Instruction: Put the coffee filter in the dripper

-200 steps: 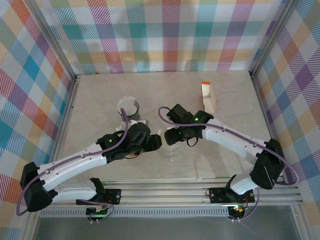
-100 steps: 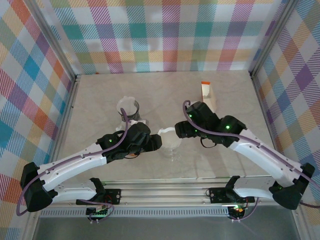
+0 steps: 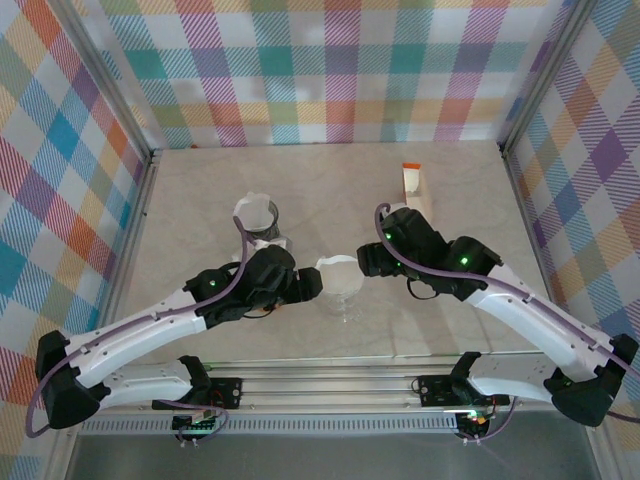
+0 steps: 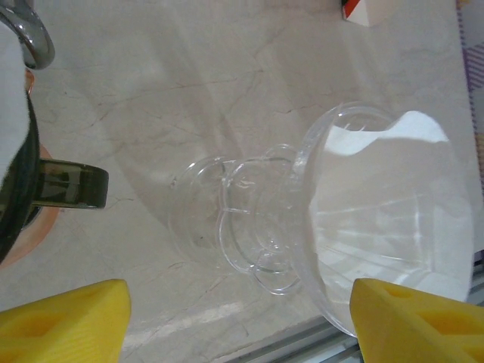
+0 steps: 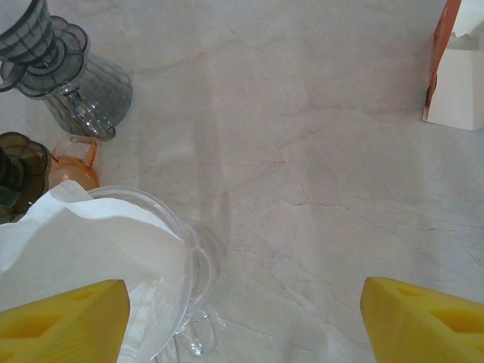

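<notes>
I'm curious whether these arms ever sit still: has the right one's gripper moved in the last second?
Yes. Seen from above, the right gripper has pulled rightward, away from the glass dripper and closer to the orange-and-white box.

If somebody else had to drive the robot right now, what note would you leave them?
Left gripper: open, beside the dripper, not clamping it.
Right gripper: open, holding nothing, beside the dripper.
Filter: in the dripper, one edge poking above the rim.
Done: the filter is in.
Left: check that it sits snug, then probably pull both arms back.
</notes>
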Available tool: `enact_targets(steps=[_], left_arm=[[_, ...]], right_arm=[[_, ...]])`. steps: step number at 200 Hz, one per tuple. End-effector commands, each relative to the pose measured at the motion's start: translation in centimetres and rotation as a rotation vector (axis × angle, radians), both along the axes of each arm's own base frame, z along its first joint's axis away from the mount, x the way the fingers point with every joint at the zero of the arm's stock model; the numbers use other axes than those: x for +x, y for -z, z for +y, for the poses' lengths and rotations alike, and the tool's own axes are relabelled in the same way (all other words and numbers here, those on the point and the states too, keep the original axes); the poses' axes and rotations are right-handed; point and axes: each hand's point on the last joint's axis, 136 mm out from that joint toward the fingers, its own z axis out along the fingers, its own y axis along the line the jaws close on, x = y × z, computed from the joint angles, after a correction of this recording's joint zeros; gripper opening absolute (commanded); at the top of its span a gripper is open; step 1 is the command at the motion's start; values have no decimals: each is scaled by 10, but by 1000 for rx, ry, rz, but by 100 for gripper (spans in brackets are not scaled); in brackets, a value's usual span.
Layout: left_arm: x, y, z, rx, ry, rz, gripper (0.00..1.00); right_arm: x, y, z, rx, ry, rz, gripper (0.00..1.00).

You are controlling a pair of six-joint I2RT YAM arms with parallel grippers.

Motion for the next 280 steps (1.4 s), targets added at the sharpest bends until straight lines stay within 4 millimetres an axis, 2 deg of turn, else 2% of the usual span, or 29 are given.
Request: enact_targets(steps=[1, 24, 46, 62, 75, 102, 127, 146, 167, 180, 184, 196, 213, 227, 236, 256, 280], left_arm=[[3, -29, 6, -44, -25, -46, 78], [1, -43, 7, -77, -18, -66, 83], [3, -74, 25, -70, -36, -166, 92], [8, -99, 51, -28, -92, -258, 99], [13, -115, 76, 9, -150, -323, 100], [26, -134, 126, 100, -305, -413, 100], [42, -142, 168, 250, -453, -491, 100], [58, -137, 188, 347, -533, -519, 100], [73, -126, 220, 450, -685, -542, 100], [84, -119, 232, 482, -730, -560, 100], [88, -117, 235, 494, -739, -563, 100], [99, -106, 245, 525, -760, -553, 100], [116, -76, 266, 601, -792, -467, 100], [124, -47, 289, 658, -849, -372, 100], [129, -28, 298, 653, -859, -331, 100], [138, -2, 307, 632, -881, -338, 100], [144, 24, 307, 640, -858, -371, 100]], right_arm=[[0, -7, -7, 24, 31, -27, 80], [-1, -8, -9, 36, 33, -32, 81], [-5, -9, -6, 76, 3, -53, 81], [-7, -10, -3, 117, -21, -78, 82], [-9, -9, -3, 147, -28, -97, 83], [-11, -1, -5, 168, -28, -117, 86], [-10, 5, -5, 157, -42, -131, 91], [-9, 6, -4, 166, -49, -150, 93], [-9, 5, -4, 191, -54, -184, 94], [-8, 6, -5, 200, -52, -201, 96], [-8, 7, -5, 201, -51, -205, 100], [-8, 11, -6, 201, -50, -209, 99], [-9, 18, -5, 192, -56, -203, 99], [-9, 22, -7, 183, -53, -202, 99], [-10, 23, -7, 184, -62, -207, 99], [-13, 25, -4, 204, -90, -216, 99], [-17, 27, -5, 211, -106, -217, 99]])
